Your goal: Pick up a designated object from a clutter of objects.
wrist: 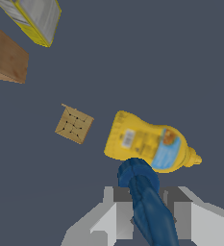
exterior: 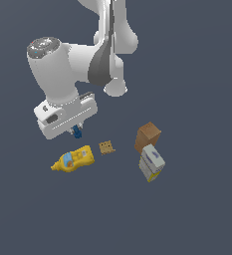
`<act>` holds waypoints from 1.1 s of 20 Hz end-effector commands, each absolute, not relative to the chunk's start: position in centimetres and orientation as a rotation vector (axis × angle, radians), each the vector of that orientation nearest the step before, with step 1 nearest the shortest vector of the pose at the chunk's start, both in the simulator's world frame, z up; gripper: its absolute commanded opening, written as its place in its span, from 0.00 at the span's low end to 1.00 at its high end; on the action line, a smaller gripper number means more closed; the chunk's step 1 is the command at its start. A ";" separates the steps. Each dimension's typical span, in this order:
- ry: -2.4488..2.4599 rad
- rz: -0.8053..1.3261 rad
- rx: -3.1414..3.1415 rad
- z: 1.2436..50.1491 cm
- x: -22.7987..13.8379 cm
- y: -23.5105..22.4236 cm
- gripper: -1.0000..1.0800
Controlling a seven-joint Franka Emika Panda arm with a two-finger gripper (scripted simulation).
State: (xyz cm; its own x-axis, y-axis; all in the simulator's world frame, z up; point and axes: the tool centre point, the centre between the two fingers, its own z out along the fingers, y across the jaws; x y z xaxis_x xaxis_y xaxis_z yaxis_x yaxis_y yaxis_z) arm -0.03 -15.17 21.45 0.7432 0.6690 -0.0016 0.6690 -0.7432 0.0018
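Jaws clamped on tiny blue item (wrist: pixel 147 202), above yellow bottle (exterior: pixel 73 160), tan square (exterior: pixel 106 147) nearby

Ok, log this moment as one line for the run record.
tool: shut on blue item | item: off the floor | yellow bottle: lying flat | tan square, brown box, carton: untouched

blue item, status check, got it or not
Gripper shut on the blue item. Item held between the fingers, above the yellow bottle. Tan square and boxes off to the side, nothing blocking.
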 end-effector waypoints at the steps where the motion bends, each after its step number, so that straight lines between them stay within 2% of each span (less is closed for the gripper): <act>1: 1.125 -0.002 2.931 23.7 1.1 -15.0 0.00; 12: 1.126 -0.001 2.932 32.2 5.8 -14.5 0.00; 22: 1.127 -0.001 2.932 37.6 8.9 -14.2 0.00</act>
State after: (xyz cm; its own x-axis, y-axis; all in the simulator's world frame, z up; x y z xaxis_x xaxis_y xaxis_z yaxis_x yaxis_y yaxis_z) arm 8.54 -14.23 36.95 0.7425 0.6698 -0.0002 0.6698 -0.7425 0.0009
